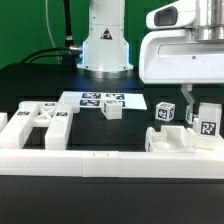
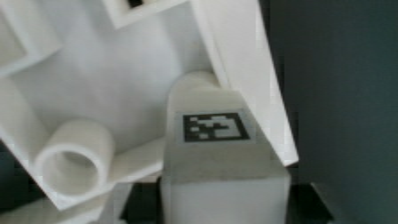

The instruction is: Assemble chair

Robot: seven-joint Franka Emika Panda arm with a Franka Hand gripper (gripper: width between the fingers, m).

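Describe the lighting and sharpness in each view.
Exterior view: even light, but the white chair pieces wash out against the dark table, edges soft. Wrist view: blurrier; the tag on the tagged piece is readable yet fuzzy, and the hollow peg nearby is out of focus.

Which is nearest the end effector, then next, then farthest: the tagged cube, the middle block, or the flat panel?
Exterior view, from the end effector, shut on a tagged piece:
1. tagged cube: right beside it, exterior view's left.
2. middle block: centre, by the marker board.
3. flat panel: exterior view's far left.
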